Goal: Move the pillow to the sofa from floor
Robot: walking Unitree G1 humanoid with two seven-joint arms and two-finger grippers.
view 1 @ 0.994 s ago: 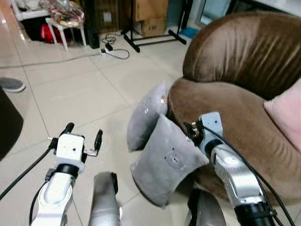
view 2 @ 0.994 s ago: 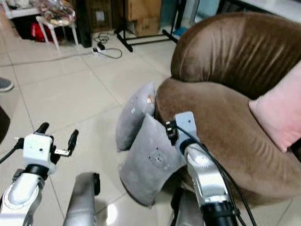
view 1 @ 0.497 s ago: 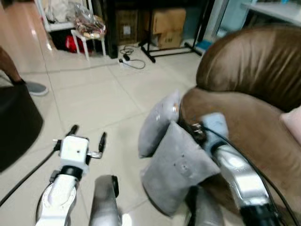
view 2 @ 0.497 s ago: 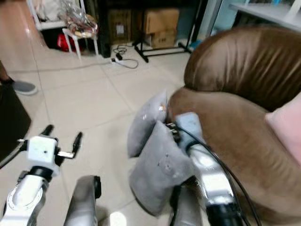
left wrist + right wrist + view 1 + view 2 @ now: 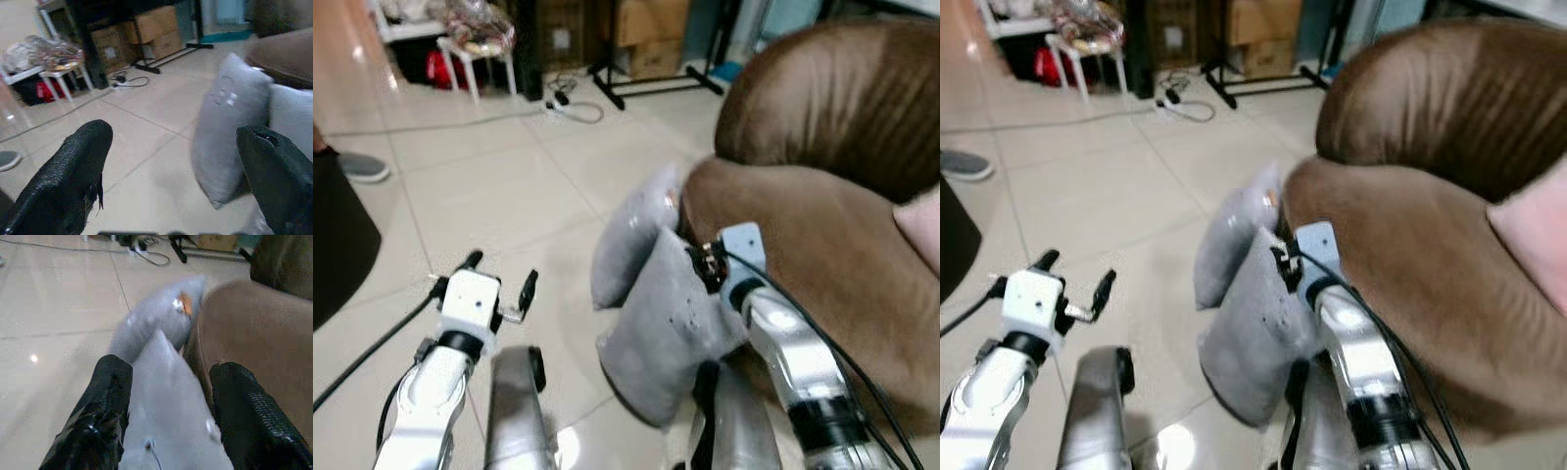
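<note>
Tiled living-room floor [image 5: 489,186]: pillow [image 5: 661,323] not yet lifted, propped against sofa [image 5: 803,235], top corner between right gripper's [image 5: 166,382] parted fingers; left gripper [image 5: 494,284] spread, empty.

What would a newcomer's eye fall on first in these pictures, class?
Two grey pillows lean against the front of a big brown sofa: the near pillow stands on the tiled floor, the far pillow behind it. The right tool straddles the near pillow's top corner, fingers open on either side, while the left tool hangs open over the floor beside them.
</note>
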